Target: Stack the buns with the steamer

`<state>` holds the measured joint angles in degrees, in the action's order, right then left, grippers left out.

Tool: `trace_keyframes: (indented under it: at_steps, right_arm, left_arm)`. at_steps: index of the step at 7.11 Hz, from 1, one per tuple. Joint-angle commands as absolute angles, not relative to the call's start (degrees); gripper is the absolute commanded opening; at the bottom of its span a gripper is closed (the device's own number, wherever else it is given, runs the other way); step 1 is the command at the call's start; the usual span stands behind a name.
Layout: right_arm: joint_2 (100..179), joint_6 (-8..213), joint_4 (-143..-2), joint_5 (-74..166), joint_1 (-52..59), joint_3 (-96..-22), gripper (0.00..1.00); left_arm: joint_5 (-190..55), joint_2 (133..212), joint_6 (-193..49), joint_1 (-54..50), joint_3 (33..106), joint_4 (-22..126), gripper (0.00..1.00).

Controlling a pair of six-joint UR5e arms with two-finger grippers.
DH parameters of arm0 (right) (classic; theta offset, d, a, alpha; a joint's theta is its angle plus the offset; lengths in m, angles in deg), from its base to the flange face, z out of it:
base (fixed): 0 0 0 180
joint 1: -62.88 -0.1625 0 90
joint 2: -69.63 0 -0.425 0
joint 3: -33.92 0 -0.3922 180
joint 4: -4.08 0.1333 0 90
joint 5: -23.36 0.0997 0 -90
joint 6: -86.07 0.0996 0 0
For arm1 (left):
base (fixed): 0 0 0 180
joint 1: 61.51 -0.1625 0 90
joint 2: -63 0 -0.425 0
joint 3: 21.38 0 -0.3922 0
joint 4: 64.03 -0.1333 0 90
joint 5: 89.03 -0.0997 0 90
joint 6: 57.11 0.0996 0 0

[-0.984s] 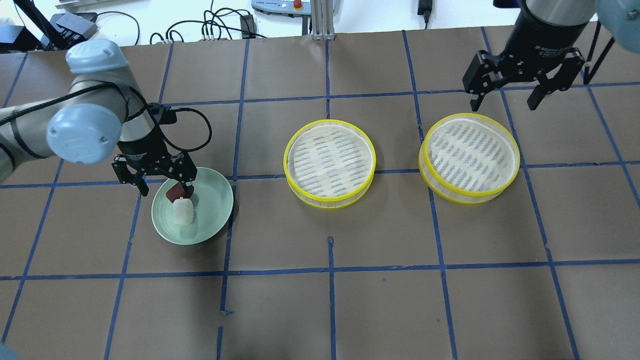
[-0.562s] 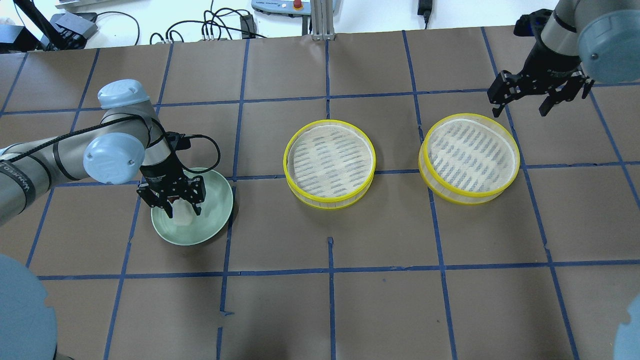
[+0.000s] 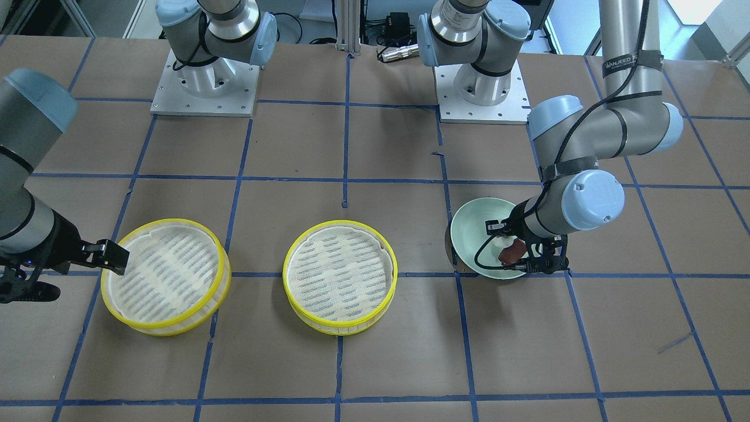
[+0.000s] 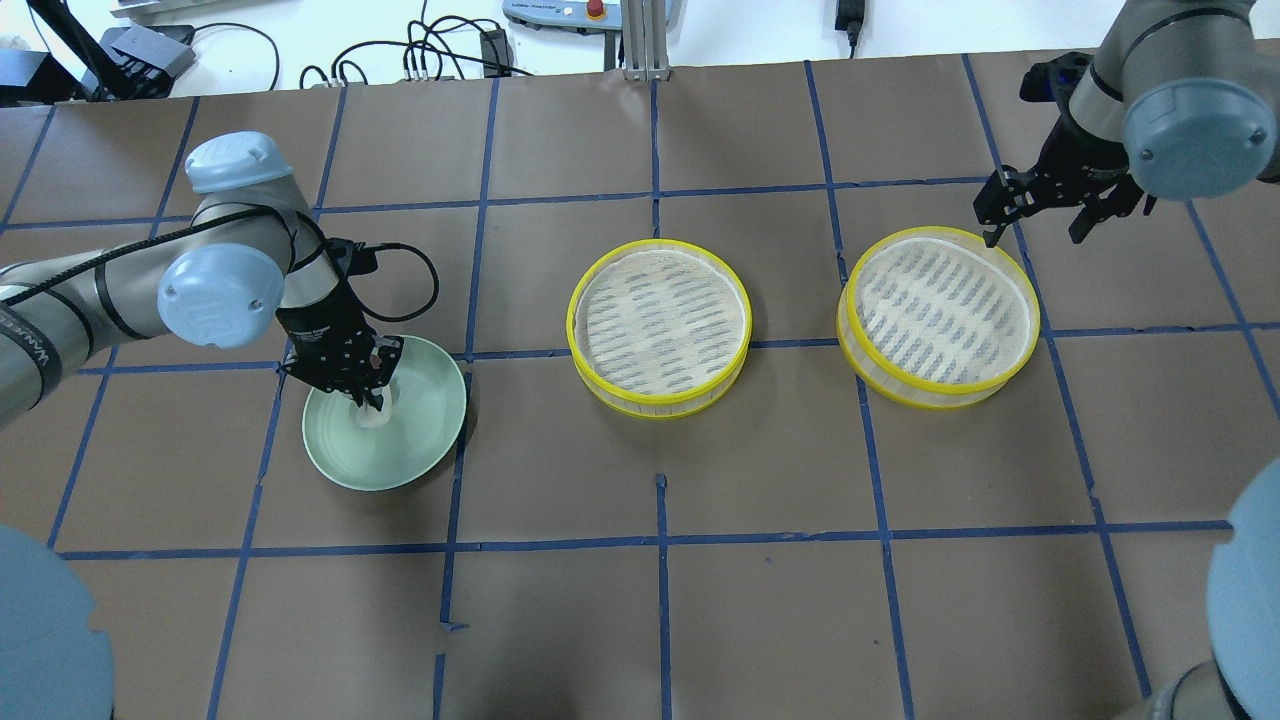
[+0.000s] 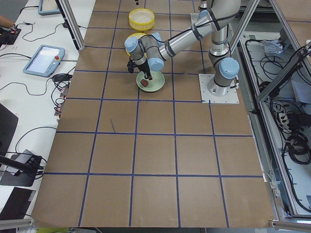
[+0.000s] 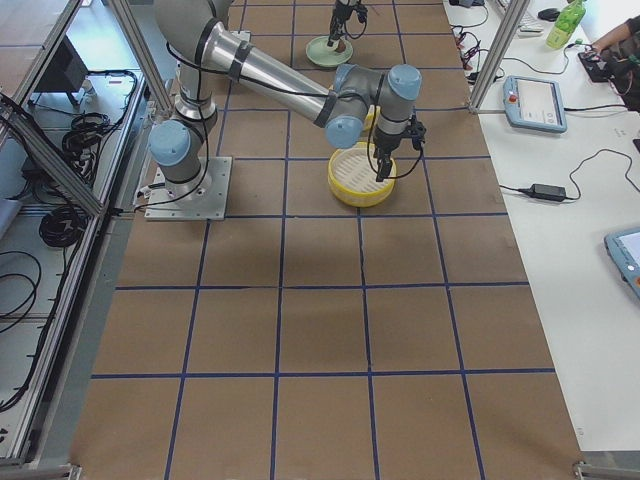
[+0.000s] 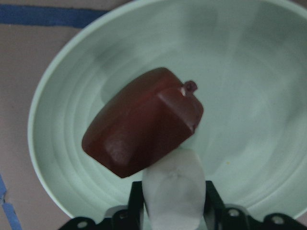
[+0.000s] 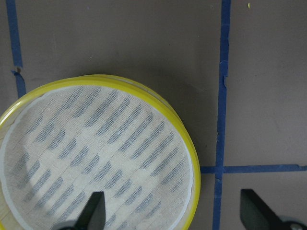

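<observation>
Inside the pale green plate, the left gripper pinches the white bun, the reddish-brown bun touching it. Farthest from the plate, the right gripper hangs spread at a steamer rim.

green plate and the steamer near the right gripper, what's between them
The middle steamer, empty, lies between the green plate and the right steamer; the overhead view shows it.

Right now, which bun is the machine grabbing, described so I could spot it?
Look at the pale green plate on the brown table. Two small buns lie in it, touching; the left tool grips the white bun, not the glossy reddish-brown bun.
</observation>
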<state>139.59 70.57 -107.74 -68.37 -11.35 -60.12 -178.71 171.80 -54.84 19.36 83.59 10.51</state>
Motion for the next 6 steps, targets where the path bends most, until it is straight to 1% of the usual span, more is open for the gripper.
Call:
trace_keyframes:
  at_steps: [1, 2, 3, 5, 6]
  right_arm:
    - [138.45, 69.11, -109.47, -68.49, -11.12, -61.78, 0.99]
    - [138.36, 68.32, -111.39, -68.49, -11.04, -65.18, 0.99]
    - [138.45, 65.53, -116.8, -68.84, -9.38, -67.92, 0.99]
    - [138.36, 65.33, -120.53, -68.66, -7.0, -71.0, 0.99]
    - [138.27, 65.41, -122.37, -68.32, -6.99, -71.98, 0.96]
  left_arm:
    - [-169.5, 171.29, -68.11, 24.07, 78.13, 14.54, 0.16]
    - [-164.93, 171.29, -75.58, 28.54, 76.98, 13.68, 0.17]
    - [-158.45, 171.81, -87.49, 32.24, 75.14, 12.02, 0.2]
    - [-148.94, 175.83, -98.82, 36.82, 74.51, 4.73, 0.28]
    - [-147.5, 176.64, -103.12, 37.45, 74.68, 1.31, 0.92]
